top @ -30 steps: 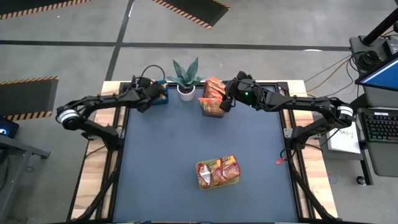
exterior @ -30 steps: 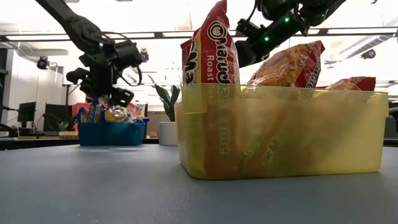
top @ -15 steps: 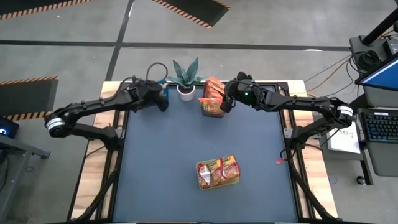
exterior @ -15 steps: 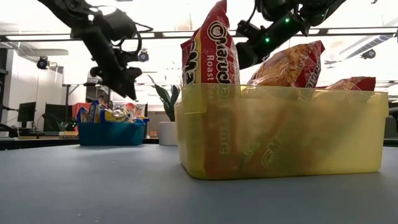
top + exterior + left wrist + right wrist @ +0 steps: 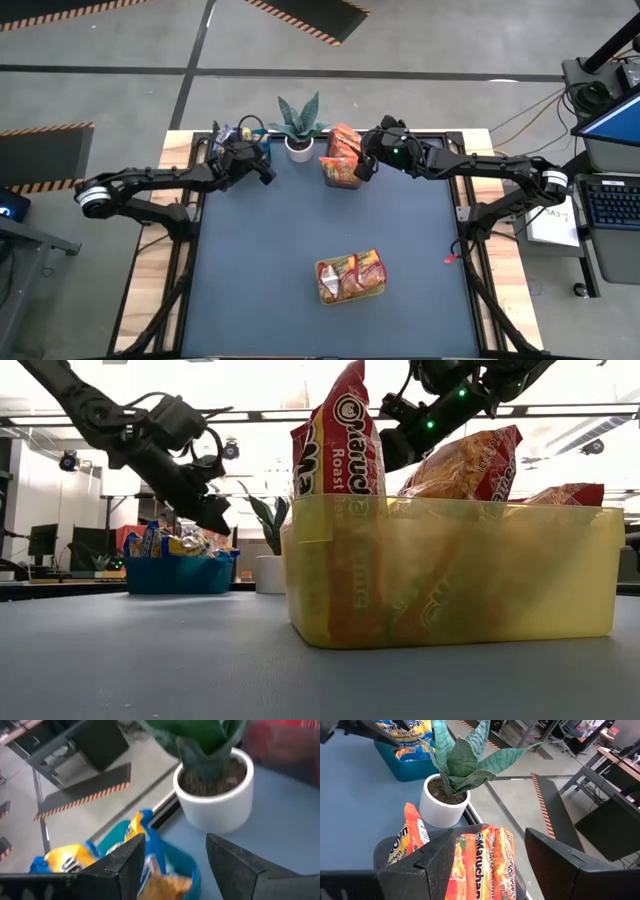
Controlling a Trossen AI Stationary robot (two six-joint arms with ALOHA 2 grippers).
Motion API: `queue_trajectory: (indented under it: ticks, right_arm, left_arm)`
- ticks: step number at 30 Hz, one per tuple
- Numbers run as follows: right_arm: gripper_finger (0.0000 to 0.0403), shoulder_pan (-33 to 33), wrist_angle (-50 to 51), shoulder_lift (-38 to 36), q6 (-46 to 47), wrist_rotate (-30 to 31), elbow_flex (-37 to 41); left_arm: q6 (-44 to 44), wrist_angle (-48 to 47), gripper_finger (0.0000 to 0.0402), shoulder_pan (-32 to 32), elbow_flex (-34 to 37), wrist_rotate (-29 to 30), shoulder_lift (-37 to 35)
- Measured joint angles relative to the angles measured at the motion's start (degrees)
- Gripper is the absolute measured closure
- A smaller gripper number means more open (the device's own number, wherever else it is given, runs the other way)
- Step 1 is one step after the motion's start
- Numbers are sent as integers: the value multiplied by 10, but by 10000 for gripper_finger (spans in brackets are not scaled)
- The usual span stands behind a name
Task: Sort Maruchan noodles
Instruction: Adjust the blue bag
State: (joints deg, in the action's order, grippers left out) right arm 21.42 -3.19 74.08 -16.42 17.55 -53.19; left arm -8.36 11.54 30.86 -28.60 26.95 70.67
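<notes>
While the dark table point(image 5: 300, 230) is mostly bare, the Maruchan noodles sit grouped by colour, presumably so each kind has its own place: red ones in the yellow-green bin point(image 5: 450, 570) near the front, orange ones in the dark clear bin point(image 5: 342, 170) at the back, yellow-and-blue ones in the blue bin point(image 5: 180, 573) beside the potted plant point(image 5: 298, 125). Above that blue bin the left gripper point(image 5: 175, 857) hovers, fingers apart, empty. Over the orange packets point(image 5: 485, 865) the right gripper point(image 5: 490, 852) waits, likewise spread and empty.

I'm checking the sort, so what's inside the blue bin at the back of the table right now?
The blue bin holds yellow-and-blue noodle packets standing above its rim. Its lower contents are hidden by the wall.
</notes>
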Motion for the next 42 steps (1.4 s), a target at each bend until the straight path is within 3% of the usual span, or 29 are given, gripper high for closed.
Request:
queue_trajectory:
  ticks: [4, 8, 14, 21, 26, 32, 42]
  right_arm:
    - [177, 0, 0, 0, -1, 0, 0]
    - [177, 0, 0, 0, 1, 0, 0]
    - [177, 0, 0, 0, 0, 0, 0]
    - [177, 0, 0, 0, -1, 0, 0]
    - [177, 0, 0, 0, -1, 0, 0]
    - [177, 0, -1, 0, -1, 0, 0]
    - [177, 0, -1, 0, -1, 0, 0]
  left_arm:
    - [10, 64, 214, 14, 18, 5, 33]
    - [17, 75, 223, 24, 11, 81, 73]
    - [20, 74, 239, 34, -9, 75, 124]
    - [84, 75, 256, 38, -18, 138, 156]
    - [125, 71, 298, 38, -18, 136, 154]
    - [195, 48, 387, 38, -18, 132, 137]
    - [266, -34, 401, 39, -46, 126, 32]
